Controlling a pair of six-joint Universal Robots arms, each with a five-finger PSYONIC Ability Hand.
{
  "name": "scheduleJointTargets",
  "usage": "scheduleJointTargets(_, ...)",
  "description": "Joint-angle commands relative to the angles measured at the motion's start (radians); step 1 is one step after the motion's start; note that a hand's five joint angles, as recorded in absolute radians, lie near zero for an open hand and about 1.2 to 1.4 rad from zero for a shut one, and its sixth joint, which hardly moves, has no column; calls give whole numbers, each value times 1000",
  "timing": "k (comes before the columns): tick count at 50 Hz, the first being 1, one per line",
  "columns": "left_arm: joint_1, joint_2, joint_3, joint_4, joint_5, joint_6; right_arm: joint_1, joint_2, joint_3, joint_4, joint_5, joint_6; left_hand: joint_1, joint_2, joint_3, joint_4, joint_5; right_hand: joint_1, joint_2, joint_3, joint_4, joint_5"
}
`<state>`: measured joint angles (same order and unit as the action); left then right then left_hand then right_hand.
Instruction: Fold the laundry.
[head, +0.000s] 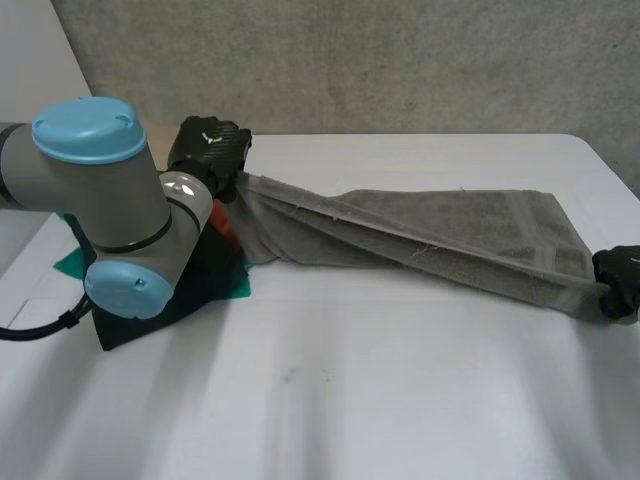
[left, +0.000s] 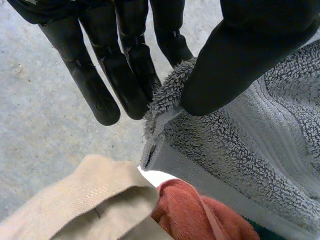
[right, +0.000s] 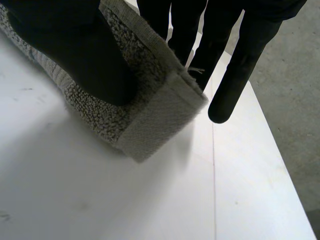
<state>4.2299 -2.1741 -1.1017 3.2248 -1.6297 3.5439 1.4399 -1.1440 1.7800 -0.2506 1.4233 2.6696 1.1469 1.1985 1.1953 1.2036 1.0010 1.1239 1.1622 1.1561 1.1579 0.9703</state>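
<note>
A grey towel is held stretched between the two arms above the white table. In the head view its long axis runs from about 10 o'clock to about 4 o'clock. The near edge is drawn taut, while the rest of it sags behind and seems to rest on the table.

The 10 o'clock end is gripped by the left robot hand. In the left wrist view a corner of the towel is seen pinched between the thumb and the straight fingers. Below that corner a beige cloth and a red cloth are seen, and they belong to the pile of laundry lying under the left arm.

The 4 o'clock end is gripped by the right robot hand, close to the table's edge. In the right wrist view the doubled hem is seen clamped under the thumb against the fingers behind it.

Each end is thus already held, and neither robot hand is nearer the middle. The towel is judged not yet ready to be folded across its length. Both ends would be kept apart and raised together to spread the towel, and open table is available at 6 o'clock for laying it down.
</note>
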Motion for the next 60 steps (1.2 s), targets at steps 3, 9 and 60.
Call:
scheduleJointTargets(3, -4, 72, -104, -37, 1, 0, -3, -31, -7, 16, -27, -17, 249, 198, 201, 193, 221, 272, 234, 240, 238, 251)
scheduleJointTargets(9, -8, 232, -272, -127, 4, 4, -45, -223, -54, 227, -69, -160, 249, 198, 201, 193, 221, 272, 234, 240, 238, 251)
scheduleJointTargets(60, -70, -27, 402, 414, -70, 437, 80, -72, -620, -202, 69, -359, 249, 198, 201, 193, 221, 272, 234, 240, 238, 251)
